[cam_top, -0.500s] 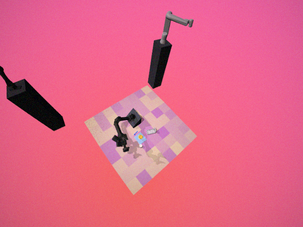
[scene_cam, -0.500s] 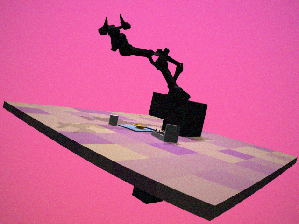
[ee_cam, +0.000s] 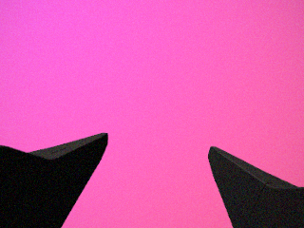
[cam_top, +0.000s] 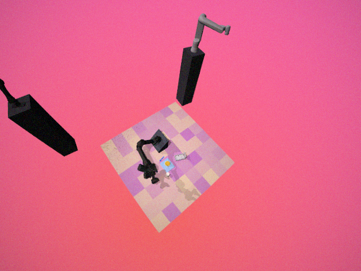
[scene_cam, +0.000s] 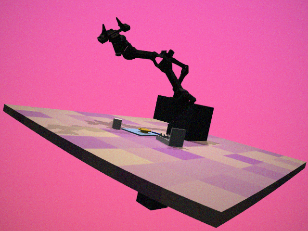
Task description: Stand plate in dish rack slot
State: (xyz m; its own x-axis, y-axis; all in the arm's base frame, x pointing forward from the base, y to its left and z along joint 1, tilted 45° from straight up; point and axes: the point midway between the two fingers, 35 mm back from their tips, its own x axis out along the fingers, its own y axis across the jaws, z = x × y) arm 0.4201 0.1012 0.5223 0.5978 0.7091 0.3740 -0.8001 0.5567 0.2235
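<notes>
The yellow plate [cam_top: 167,163] [scene_cam: 144,129] lies flat on a blue mat [cam_top: 172,167] [scene_cam: 133,131] in the middle of the chequered table [cam_top: 175,210] [scene_cam: 124,156]. The grey dish rack [cam_top: 180,156] [scene_cam: 172,138] stands just beside the mat, near the arm's black base [cam_top: 162,140] [scene_cam: 198,121]. My gripper [cam_top: 154,180] [scene_cam: 110,22] [ee_cam: 158,144] is open and empty. It is raised high above the table, well away from the plate and the rack. Its fingers point upward, so the wrist view shows only the pink background.
A small pale cup [cam_top: 167,174] [scene_cam: 116,123] stands at the mat's far corner from the rack. A short blue stick [cam_top: 161,158] lies by the mat. Two tall black pedestals carrying other robot arms stand off the table.
</notes>
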